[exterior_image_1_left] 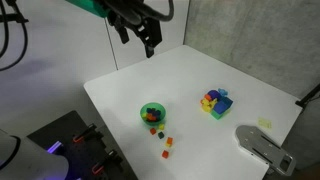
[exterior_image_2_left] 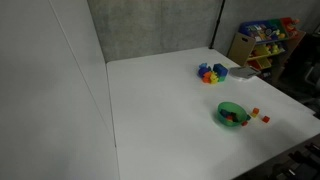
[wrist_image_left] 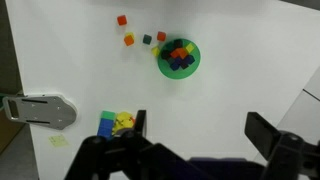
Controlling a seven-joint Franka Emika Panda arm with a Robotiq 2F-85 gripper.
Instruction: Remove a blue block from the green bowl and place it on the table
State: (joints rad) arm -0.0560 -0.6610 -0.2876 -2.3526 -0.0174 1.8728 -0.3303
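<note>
The green bowl (wrist_image_left: pixel 180 57) sits on the white table (wrist_image_left: pixel 80 60) and holds several small cubes, among them a dark-blue block (wrist_image_left: pixel 180 63). The bowl also shows in both exterior views (exterior_image_1_left: pixel 152 113) (exterior_image_2_left: pixel 232 114); there its cubes are small, but some can be told apart by colour. My gripper (exterior_image_1_left: pixel 147 32) hangs high above the far part of the table, well away from the bowl. In the wrist view its two fingers (wrist_image_left: pixel 203 135) stand wide apart with nothing between them. The gripper is out of view in the exterior view that shows shelves.
A multicoloured block cluster (exterior_image_1_left: pixel 215 102) (exterior_image_2_left: pixel 211 73) (wrist_image_left: pixel 115 123) stands apart from the bowl. Several loose red, orange and green cubes (wrist_image_left: pixel 129 40) (exterior_image_1_left: pixel 166 142) (exterior_image_2_left: pixel 260 115) lie beside the bowl. A grey flat object (exterior_image_1_left: pixel 262 145) (wrist_image_left: pixel 40 110) lies at a table edge.
</note>
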